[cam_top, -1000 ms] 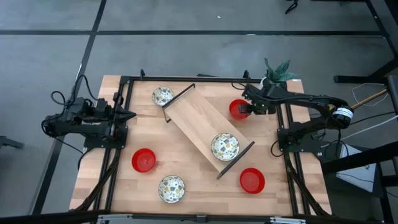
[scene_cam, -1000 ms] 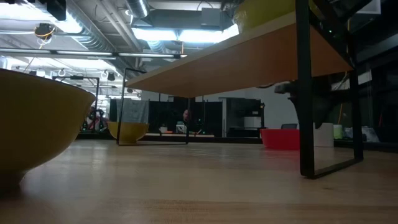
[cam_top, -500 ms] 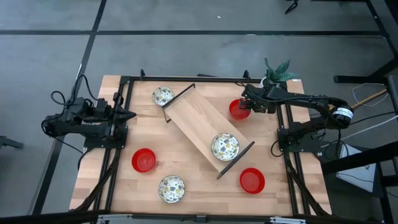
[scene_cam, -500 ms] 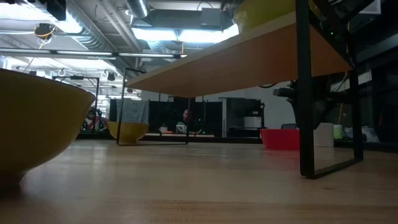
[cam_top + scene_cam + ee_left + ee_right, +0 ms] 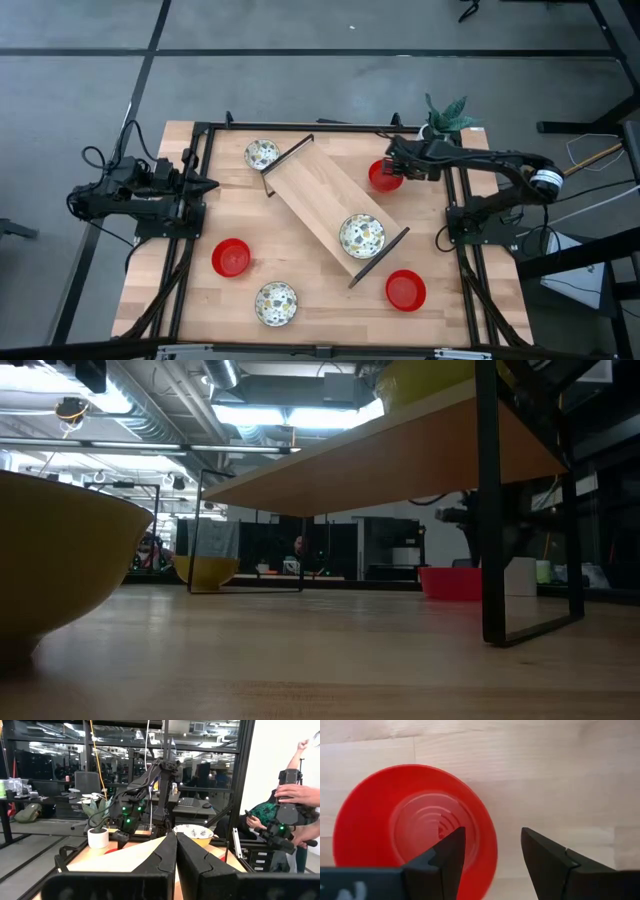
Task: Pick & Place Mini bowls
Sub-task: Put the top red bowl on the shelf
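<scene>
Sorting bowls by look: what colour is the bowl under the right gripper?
Plain glossy red bowl, seen best in the right wrist view, below the open right gripper.

A wooden shelf (image 5: 333,208) lies diagonally; potted plant (image 5: 446,115) at corner.

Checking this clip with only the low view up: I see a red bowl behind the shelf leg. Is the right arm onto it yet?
Observer: Not gripped. The right gripper hangs over the red bowl, jaws open astride its rim.
Operator: Anything on the shelf? I only see its underside.
Observer: One speckled bowl sits on the wooden shelf.
Operator: And the left arm?
Observer: The left gripper waits at the table's left edge, jaws shut, empty.
</scene>
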